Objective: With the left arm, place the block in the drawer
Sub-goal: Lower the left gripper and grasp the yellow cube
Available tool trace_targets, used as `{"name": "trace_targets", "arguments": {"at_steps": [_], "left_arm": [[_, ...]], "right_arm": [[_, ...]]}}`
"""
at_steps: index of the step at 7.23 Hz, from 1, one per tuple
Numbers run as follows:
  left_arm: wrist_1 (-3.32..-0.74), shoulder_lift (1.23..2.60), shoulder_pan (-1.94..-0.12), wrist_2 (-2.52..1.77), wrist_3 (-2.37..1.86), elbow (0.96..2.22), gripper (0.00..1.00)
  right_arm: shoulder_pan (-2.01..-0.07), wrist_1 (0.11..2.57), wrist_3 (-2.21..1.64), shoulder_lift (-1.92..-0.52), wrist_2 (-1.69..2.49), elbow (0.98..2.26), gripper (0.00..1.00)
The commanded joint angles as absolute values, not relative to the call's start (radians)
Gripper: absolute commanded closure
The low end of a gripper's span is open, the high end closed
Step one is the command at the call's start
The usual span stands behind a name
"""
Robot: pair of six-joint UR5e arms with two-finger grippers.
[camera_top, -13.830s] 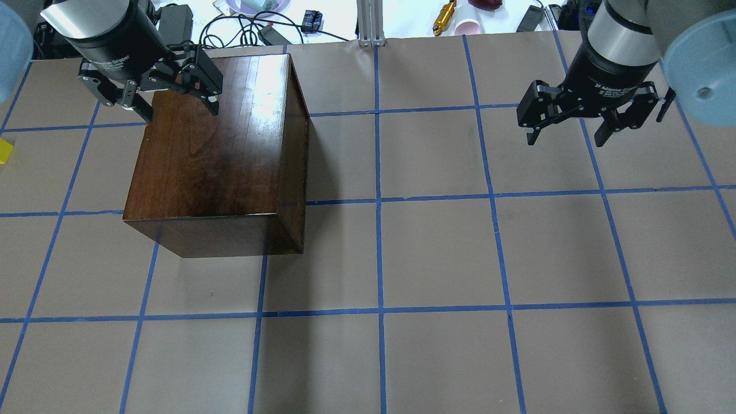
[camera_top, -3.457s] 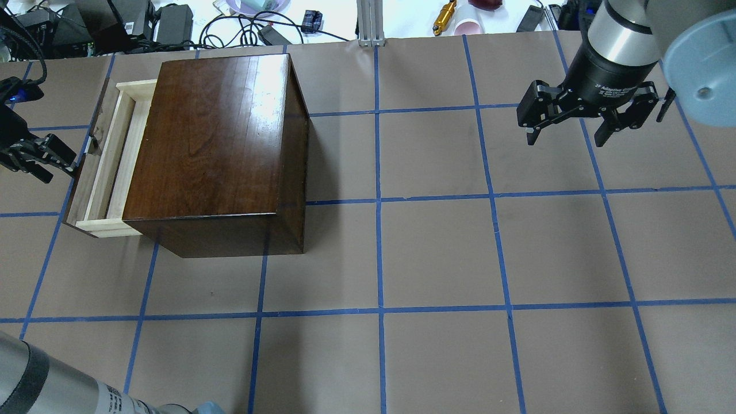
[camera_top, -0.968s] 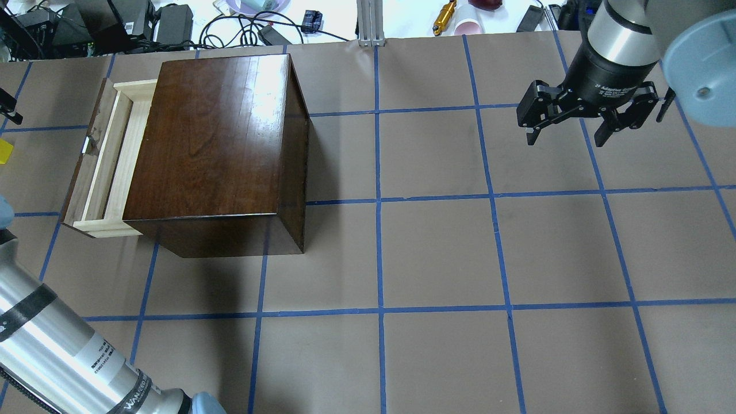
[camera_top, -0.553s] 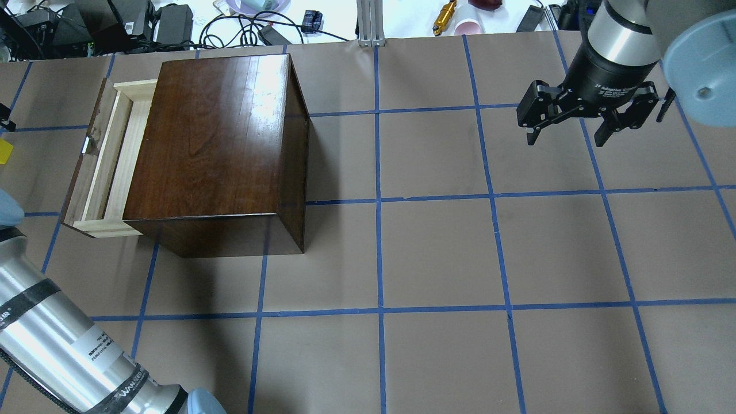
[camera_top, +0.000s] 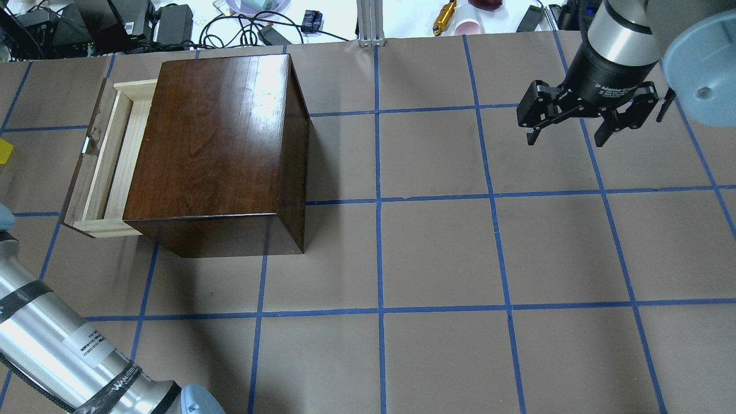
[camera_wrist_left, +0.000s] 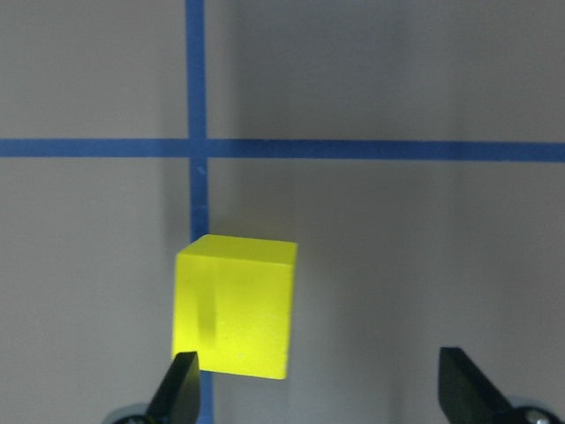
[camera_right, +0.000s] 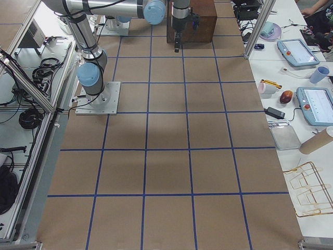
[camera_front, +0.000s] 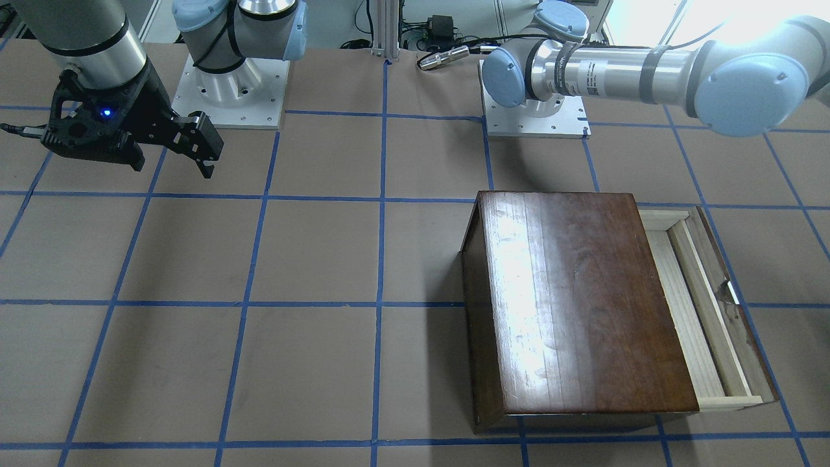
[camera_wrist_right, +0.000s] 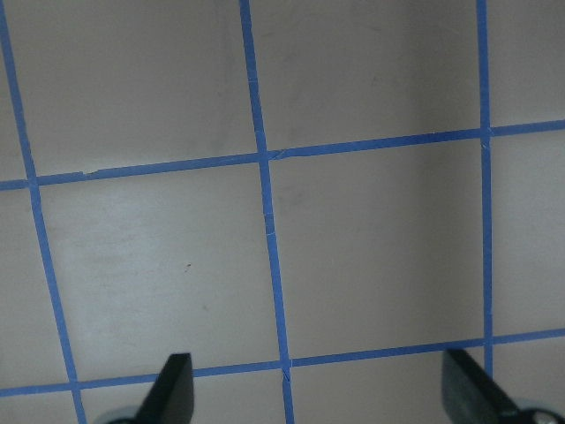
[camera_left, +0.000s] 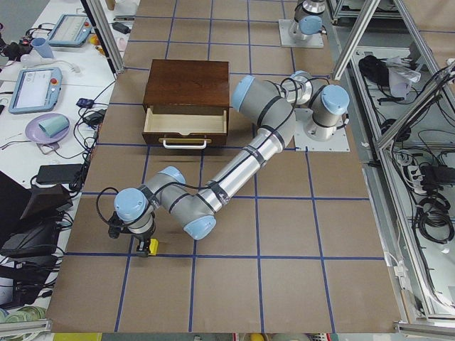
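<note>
The yellow block (camera_wrist_left: 234, 305) sits on the brown paper by a blue tape line. It also shows at the left edge of the overhead view (camera_top: 4, 150) and in the exterior left view (camera_left: 152, 246). My left gripper (camera_wrist_left: 318, 380) is open, pointing down above the block. The block is off-centre, close to one fingertip (camera_wrist_left: 181, 375). The drawer (camera_top: 109, 155) stands pulled out of the dark cabinet (camera_top: 213, 138), its pale tray empty (camera_front: 697, 305). My right gripper (camera_top: 566, 137) is open and empty, hovering far from the cabinet.
The left arm's silver forearm (camera_top: 52, 345) crosses the overhead view's lower left corner. Cables, chargers and cups (camera_top: 241, 17) lie beyond the table's far edge. Blue tape lines grid the brown table paper (camera_top: 437, 253).
A black part of the left gripper seen at the overhead view's left edge has gone out of frame. The left forearm has shifted lower. Drawer, block and right gripper have not moved.
</note>
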State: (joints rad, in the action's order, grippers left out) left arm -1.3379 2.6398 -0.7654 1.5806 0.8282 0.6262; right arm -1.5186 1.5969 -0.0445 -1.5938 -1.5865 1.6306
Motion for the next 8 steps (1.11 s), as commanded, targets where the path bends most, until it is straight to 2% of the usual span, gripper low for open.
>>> {"name": "trace_targets", "arguments": {"at_steps": [1,6,8], "left_arm": [[-1.322,2.671,-0.762,1.574,0.847,0.604,0.05],[-1.310,2.692,-0.762,1.563,0.910,0.595,0.06],[-1.309,2.692,-0.762,1.563,0.928,0.595,0.26]], "right_arm": [[-1.519,1.597,-0.044,-1.594,-1.586,1.631,0.00],[-1.519,1.597,-0.044,-1.594,-1.586,1.631,0.00],[-1.519,1.597,-0.044,-1.594,-1.588,1.631,0.00]]}}
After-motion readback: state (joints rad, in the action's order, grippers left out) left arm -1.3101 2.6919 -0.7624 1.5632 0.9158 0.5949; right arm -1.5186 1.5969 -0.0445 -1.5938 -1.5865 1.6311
